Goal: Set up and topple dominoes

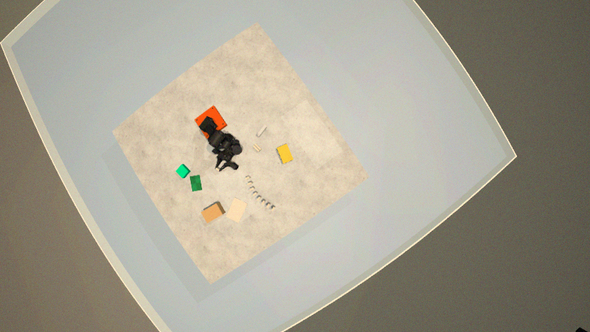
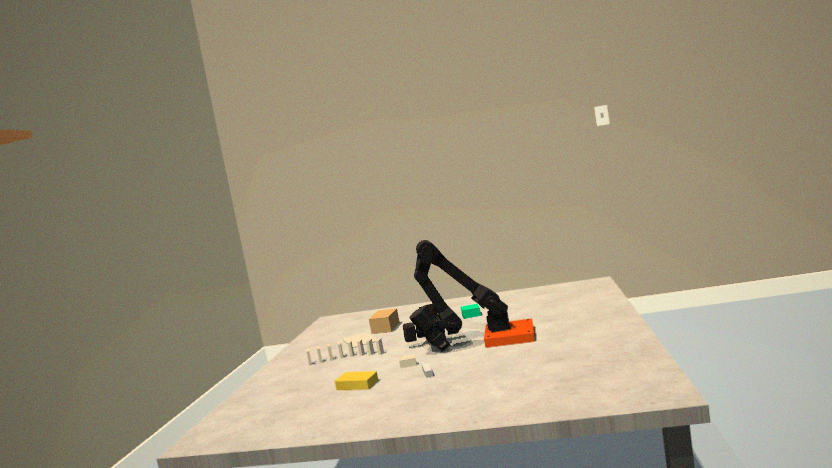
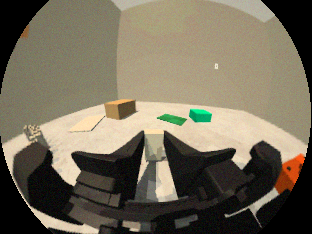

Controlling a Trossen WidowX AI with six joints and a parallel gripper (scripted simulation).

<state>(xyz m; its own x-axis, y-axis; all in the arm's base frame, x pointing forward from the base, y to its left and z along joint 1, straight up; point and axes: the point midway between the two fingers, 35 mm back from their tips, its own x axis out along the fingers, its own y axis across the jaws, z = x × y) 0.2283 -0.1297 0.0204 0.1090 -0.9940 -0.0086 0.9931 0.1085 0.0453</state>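
A pale domino (image 3: 155,144) is clamped between the gripper (image 3: 154,148)'s fingers, carried low over the counter (image 2: 581,372) near its middle, just in front of the arm's orange base (image 2: 526,336). The wrist view shows it upright between the dark pads, lower end toward the surface.

The standing row (image 1: 259,194), seven or so dominoes in a gentle curve, lies a short way off toward the counter edge where the tan box (image 2: 384,320) and beige card (image 1: 236,209) sit; its near end (image 1: 247,177) faces the gripper.

Two more loose dominoes (image 1: 257,147) (image 1: 261,131) lie flat between the base and the yellow block (image 1: 284,152).

Progress, as judged: the first missing piece is in transit, none placed yet. Remaining: set it at the row's spacing, release, fetch the others, then nudge the end piece.
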